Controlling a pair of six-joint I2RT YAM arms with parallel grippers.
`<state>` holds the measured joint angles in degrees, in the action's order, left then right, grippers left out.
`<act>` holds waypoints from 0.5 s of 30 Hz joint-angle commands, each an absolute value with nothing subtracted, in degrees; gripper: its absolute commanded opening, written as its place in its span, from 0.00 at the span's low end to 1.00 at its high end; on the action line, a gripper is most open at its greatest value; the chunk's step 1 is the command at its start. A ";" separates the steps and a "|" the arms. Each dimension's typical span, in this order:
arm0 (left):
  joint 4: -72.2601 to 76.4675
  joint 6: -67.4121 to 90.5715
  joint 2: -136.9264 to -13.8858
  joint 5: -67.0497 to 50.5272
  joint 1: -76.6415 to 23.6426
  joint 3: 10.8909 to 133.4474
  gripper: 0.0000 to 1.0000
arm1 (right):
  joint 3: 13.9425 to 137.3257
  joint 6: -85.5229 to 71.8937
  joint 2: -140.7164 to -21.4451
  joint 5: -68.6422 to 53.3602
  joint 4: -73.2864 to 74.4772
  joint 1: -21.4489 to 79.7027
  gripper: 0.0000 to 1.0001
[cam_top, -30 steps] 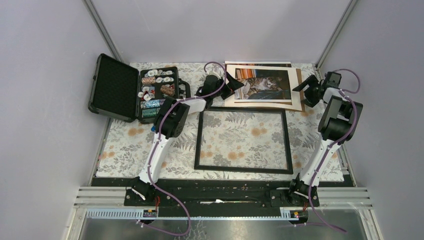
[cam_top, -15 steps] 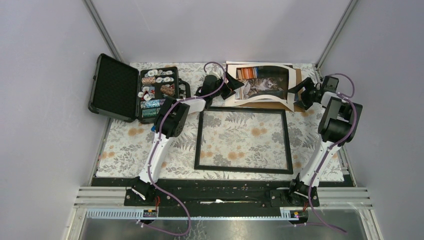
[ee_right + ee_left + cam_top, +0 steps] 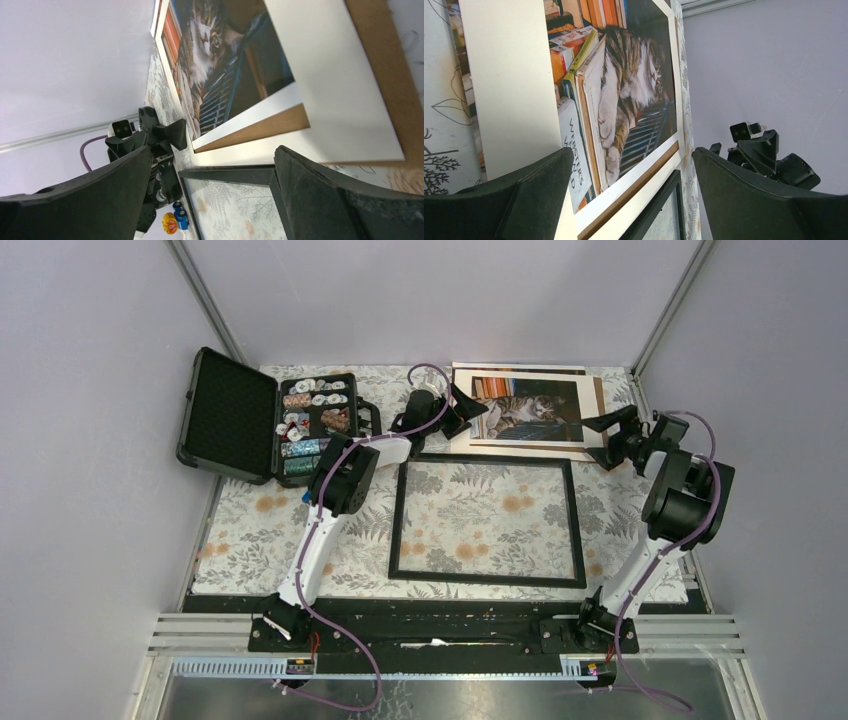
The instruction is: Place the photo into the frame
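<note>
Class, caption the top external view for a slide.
Both open, the left gripper and right gripper flank the cat photo; the black frame lies on the near side.

I record that the cream mat [image 3: 523, 439] around the photo [image 3: 527, 408], bowed upward half a second ago, now lies flat but askew on the backing board [image 3: 598, 412]. The right gripper [image 3: 607, 440] has risen a little at the stack's right edge, its jaws spread wider.
</note>
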<state>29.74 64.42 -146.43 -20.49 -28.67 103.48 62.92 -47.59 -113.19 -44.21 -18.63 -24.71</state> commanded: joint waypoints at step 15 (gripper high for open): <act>27.41 64.86 -149.07 -22.24 -29.18 102.92 0.96 | 62.88 -38.09 -108.18 -27.12 -8.86 -28.74 0.96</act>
<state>29.78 64.60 -146.43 -20.71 -28.67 103.48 59.16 -43.11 -105.54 -28.80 -12.16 -28.69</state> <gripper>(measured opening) 0.956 0.973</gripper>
